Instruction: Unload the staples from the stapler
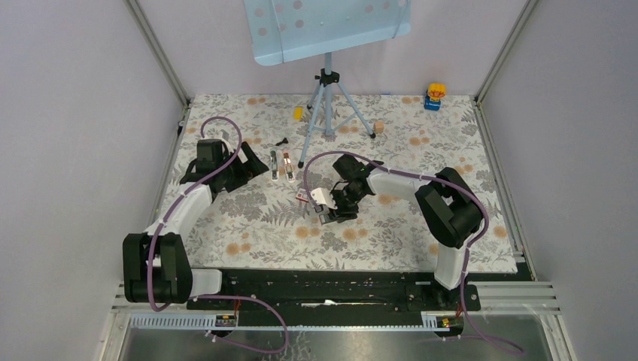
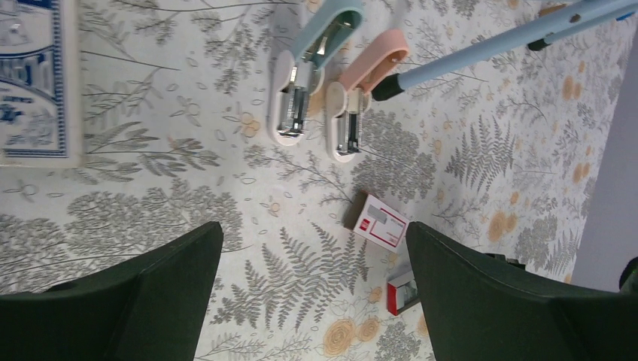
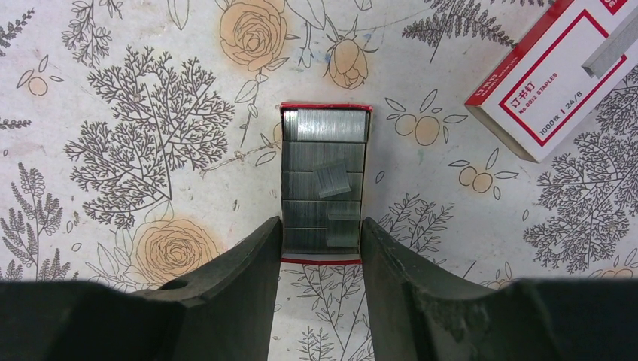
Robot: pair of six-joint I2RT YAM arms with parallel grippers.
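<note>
The pink stapler (image 2: 363, 81) (image 1: 287, 165) lies opened on the floral cloth, its metal channel facing up. Whether staples sit in that channel I cannot tell. A teal stapler (image 2: 310, 66) (image 1: 273, 164) lies opened right beside it. My left gripper (image 2: 314, 229) (image 1: 256, 167) hovers open just short of both, holding nothing. My right gripper (image 3: 322, 226) (image 1: 325, 209) has its fingers pressed against both sides of the near end of a red-edged tray (image 3: 287, 150) filled with rows of loose staples (image 3: 323, 162).
The tray's red-and-white sleeve (image 3: 553, 75) (image 2: 382, 223) lies next to it. A blue patterned card (image 2: 34, 75) is left of the staplers. A tripod (image 1: 329, 105) holding a pale blue board stands behind them, one leg (image 2: 489, 45) by the pink stapler. A yellow-and-blue toy (image 1: 434, 95) sits back right.
</note>
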